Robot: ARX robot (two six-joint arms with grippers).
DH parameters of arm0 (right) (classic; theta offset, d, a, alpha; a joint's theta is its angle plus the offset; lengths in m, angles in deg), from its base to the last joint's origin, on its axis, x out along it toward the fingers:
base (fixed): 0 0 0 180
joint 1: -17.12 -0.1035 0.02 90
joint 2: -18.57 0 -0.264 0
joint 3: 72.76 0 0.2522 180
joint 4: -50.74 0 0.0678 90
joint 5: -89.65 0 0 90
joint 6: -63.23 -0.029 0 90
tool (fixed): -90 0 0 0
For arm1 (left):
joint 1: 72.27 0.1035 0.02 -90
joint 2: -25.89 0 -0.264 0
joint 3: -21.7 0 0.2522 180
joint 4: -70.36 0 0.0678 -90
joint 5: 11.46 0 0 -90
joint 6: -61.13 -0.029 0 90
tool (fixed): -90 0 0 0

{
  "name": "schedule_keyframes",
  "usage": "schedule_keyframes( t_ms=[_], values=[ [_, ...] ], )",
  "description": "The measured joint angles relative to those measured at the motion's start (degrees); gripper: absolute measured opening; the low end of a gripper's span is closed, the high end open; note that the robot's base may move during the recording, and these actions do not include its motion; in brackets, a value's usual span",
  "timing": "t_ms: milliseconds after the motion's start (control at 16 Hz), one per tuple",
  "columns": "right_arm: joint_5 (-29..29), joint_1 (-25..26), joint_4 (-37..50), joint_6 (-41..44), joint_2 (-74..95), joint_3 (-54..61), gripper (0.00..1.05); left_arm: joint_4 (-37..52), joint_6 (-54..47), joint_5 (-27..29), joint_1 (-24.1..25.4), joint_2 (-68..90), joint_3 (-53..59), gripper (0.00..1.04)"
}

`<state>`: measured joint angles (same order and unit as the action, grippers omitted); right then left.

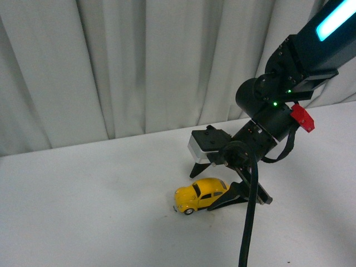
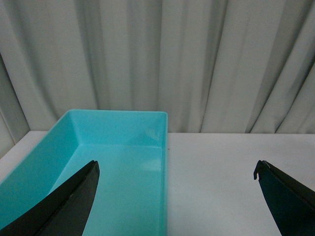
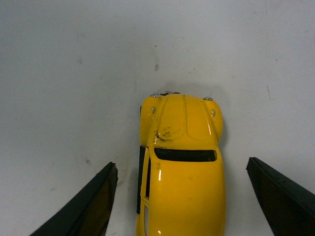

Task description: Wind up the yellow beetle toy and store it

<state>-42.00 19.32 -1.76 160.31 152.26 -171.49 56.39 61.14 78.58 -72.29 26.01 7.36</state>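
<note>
Item: black cable (image 1: 250,222), nearest in the front view, hung from the right arm down past the bottom edge. Item: yellow beetle toy (image 1: 201,194), stood on its wheels on the white table (image 1: 83,211), nose toward the robot's left, somewhat right of the view's centre. Item: right gripper (image 1: 201,190), lowered over the toy's rear with one finger on its near side and one on its far side. In the right wrist view the jaws of the right gripper (image 3: 181,162) were spread wide, with bare table showing between each finger and the toy (image 3: 182,167); the bonnet pointed away from the camera and bore a small dark scuff. Item: grey-white wrist camera (image 1: 201,147) mounted above the fingers. Item: red block (image 1: 302,117) on the black arm, with a cyan light strip (image 1: 334,22) higher up. Item: left gripper (image 2: 176,163), seen only in its own wrist view, jaws wide apart and holding nothing. Item: teal bin (image 2: 118,123), rectangular, resting on the table beyond one of its fingers. Item: pale pleated curtain (image 1: 139,67), backdrop behind the table's far edge.
</note>
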Motion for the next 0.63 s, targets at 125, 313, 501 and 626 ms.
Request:
schedule_keyframes(
  t_ms=[125,313,501,626],
  values=[
    [0.0,-0.1,1.0,-0.7,0.0,0.7,0.51,0.0,0.0,0.0,0.0,0.0,0.0,0.98],
    [-0.4,-0.3,1.4,-1.7,-0.1,1.0,0.39,0.0,0.0,0.0,0.0,0.0,0.0,0.98],
    [-1.1,0.4,1.8,-1.4,-0.2,1.7,0.39,0.0,0.0,0.0,0.0,0.0,0.0,0.98],
    [-1.6,1.3,2.7,-0.8,-0.7,3.1,0.39,0.0,0.0,0.0,0.0,0.0,0.0,0.98]
  ],
)
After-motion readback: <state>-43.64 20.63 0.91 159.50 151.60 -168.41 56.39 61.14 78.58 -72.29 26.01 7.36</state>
